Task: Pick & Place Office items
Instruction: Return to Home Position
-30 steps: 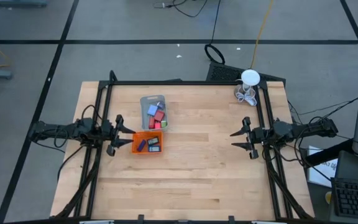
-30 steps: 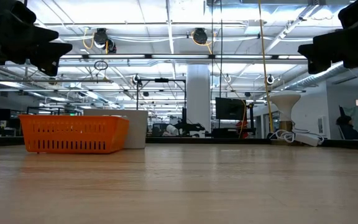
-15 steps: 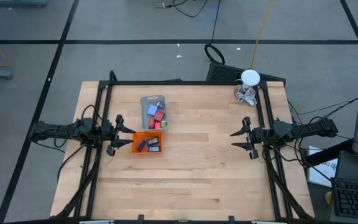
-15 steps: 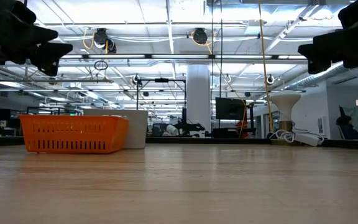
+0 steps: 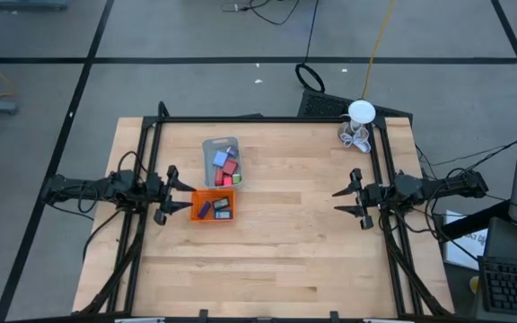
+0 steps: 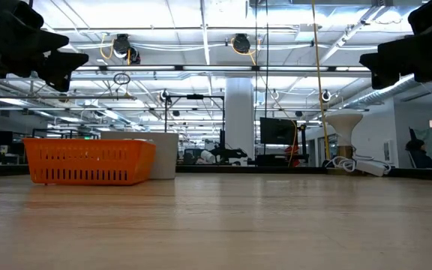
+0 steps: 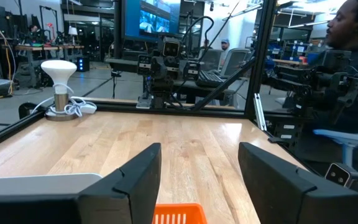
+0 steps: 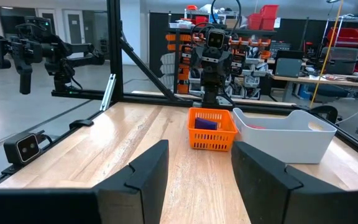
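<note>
The office items (image 5: pixel 225 169), small blue, red and pink blocks, lie in the grey tray (image 5: pixel 222 161); a few more, blue, black and green (image 5: pixel 214 208), lie in the orange tray (image 5: pixel 214 205) just near of it. My left gripper (image 5: pixel 177 195) hovers open at the orange tray's left side, above table height. My right gripper (image 5: pixel 341 201) hovers open over the table's right part, far from both trays. In the right wrist view the orange tray (image 8: pixel 212 128) and grey tray (image 8: pixel 282 134) stand side by side ahead.
A white round lamp-like thing with wire loops (image 5: pixel 359 126) stands at the far right corner. A black frame (image 5: pixel 267 118) runs along the table's far and side edges. Bare wood (image 5: pixel 285 251) spreads across the middle and near half. A person (image 7: pixel 353 28) shows beyond the table.
</note>
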You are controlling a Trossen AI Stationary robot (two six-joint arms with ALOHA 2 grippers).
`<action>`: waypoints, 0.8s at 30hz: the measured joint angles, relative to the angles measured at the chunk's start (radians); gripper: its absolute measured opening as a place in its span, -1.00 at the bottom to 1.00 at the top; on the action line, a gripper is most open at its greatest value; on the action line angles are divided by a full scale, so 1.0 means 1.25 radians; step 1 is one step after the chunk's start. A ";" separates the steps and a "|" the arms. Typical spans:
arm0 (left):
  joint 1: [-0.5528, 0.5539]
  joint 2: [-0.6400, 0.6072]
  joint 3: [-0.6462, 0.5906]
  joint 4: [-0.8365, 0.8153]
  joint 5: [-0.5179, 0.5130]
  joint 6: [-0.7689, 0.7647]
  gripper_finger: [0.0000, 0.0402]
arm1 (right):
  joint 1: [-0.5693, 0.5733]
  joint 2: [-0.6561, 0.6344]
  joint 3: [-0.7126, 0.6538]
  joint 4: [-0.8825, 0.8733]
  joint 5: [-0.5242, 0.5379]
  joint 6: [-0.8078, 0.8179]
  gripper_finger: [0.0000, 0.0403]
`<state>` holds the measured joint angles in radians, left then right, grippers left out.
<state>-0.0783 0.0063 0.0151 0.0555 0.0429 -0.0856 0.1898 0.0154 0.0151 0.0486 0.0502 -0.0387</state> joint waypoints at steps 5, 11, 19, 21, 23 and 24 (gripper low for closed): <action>0.000 0.000 0.000 0.000 0.000 0.000 0.01 | 0.000 0.000 0.000 0.000 0.000 0.000 -0.18; 0.000 0.000 0.000 0.000 0.000 0.000 -0.06 | 0.000 0.000 0.000 0.000 0.000 0.000 -0.17; 0.000 0.000 0.000 0.000 0.000 0.000 -0.12 | 0.000 0.000 0.000 0.000 0.000 0.000 -0.17; 0.000 0.000 0.000 0.000 0.000 0.000 -0.11 | 0.000 0.000 0.000 0.000 0.000 0.000 -0.17; 0.000 0.000 0.000 0.000 0.000 0.000 -0.10 | 0.000 0.000 0.000 0.000 0.000 0.000 -0.18; 0.000 0.000 0.000 0.000 0.000 0.000 -0.09 | 0.000 0.000 0.000 0.000 0.000 0.000 -0.18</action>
<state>-0.0783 0.0063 0.0151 0.0554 0.0431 -0.0857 0.1896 0.0154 0.0148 0.0486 0.0505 -0.0387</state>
